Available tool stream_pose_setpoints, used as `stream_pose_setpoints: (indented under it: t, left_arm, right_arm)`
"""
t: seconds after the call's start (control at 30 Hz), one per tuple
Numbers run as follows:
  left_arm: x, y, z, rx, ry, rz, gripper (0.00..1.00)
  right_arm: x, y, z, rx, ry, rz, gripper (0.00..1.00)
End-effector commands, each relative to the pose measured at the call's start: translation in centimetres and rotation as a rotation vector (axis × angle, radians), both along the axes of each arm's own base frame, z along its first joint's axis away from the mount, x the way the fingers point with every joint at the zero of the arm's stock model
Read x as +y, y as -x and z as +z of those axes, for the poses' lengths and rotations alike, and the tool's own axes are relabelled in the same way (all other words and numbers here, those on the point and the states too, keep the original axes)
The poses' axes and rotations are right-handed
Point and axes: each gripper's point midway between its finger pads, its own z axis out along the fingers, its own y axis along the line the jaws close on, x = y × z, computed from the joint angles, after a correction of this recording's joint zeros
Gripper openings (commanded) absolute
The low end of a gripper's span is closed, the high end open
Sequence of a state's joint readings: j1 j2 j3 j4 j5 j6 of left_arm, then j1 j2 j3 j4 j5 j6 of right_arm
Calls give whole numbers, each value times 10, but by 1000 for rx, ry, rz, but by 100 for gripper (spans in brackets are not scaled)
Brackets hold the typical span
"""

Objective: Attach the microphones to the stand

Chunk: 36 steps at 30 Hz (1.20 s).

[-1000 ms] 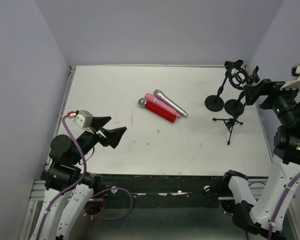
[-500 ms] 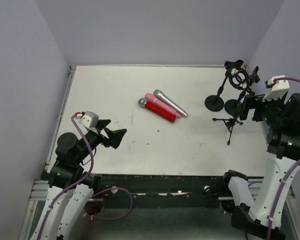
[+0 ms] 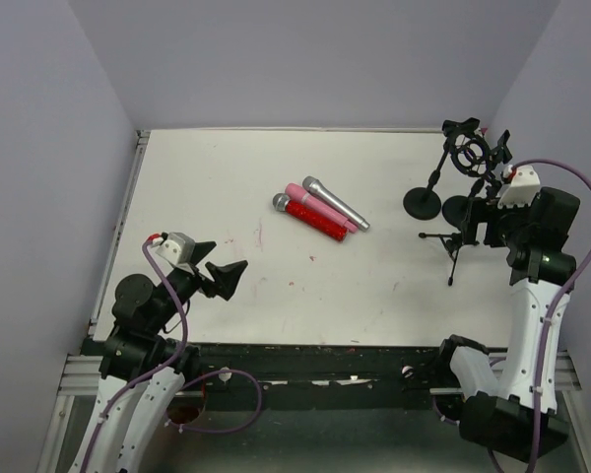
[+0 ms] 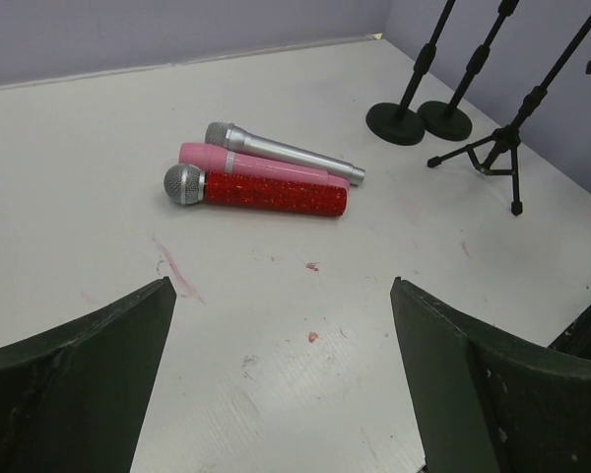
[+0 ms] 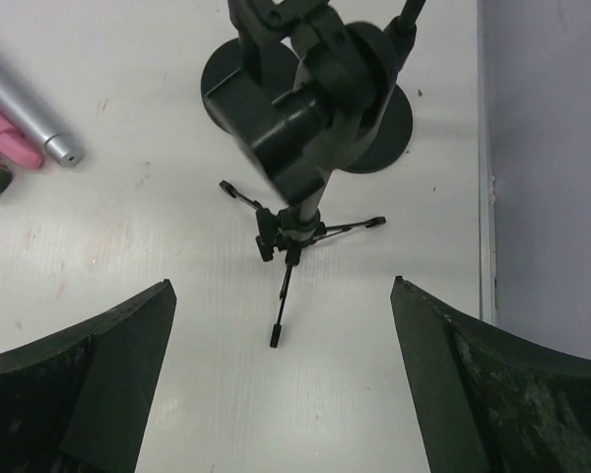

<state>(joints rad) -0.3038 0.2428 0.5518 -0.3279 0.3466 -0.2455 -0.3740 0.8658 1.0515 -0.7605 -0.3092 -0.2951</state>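
Observation:
Three microphones lie side by side mid-table: a glittery red one (image 3: 315, 219) (image 4: 266, 192), a pink one (image 3: 320, 204) (image 4: 256, 166) and a silver-grey one (image 3: 337, 203) (image 4: 286, 153). Black stands are at the right: two with round bases (image 3: 422, 204) (image 3: 461, 210) and a small tripod stand (image 3: 451, 244) (image 5: 295, 232). My left gripper (image 3: 217, 264) (image 4: 281, 286) hangs open at the near left, well short of the microphones. Above the tripod, looking down on its clip head (image 5: 295, 118), my right gripper (image 3: 480, 219) (image 5: 281, 286) is open too. Neither holds anything.
The stands' clip holders (image 3: 470, 148) rise at the far right, close to the right wall (image 3: 547, 89). The table's right edge (image 5: 483, 197) runs just beyond the stand bases. Faint red marks (image 4: 177, 276) dot the white table in front of the left gripper.
My right arm has folded in and come left and nearer, now over the tripod stand. The left gripper has drawn back slightly toward the near edge. Both stayed open.

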Motion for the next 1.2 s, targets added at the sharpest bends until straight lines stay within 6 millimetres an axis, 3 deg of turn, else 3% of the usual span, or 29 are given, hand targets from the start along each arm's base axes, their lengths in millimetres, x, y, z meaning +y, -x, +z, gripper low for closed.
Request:
stream_pose_setpoints:
  t: [0.0, 0.33, 0.6, 0.93, 1.17]
  left_arm:
    - [0, 2, 7, -55, 0, -1, 99]
    - [-1, 3, 7, -56, -2, -9, 99]
    - [-2, 1, 4, -40, -7, -12, 99]
    - [-4, 0, 2, -27, -11, -25, 99]
    - [-7, 0, 1, -28, -13, -42, 99]
  right_arm:
    - [-5, -35, 7, -105, 8, 34, 96]
    - [6, -61, -3, -194, 39, 197, 76]
    - [-1, -66, -20, -218, 65, 173, 63]
    - [8, -73, -15, -260, 30, 222, 37]
    - [22, -70, -9, -263, -11, 284, 10]
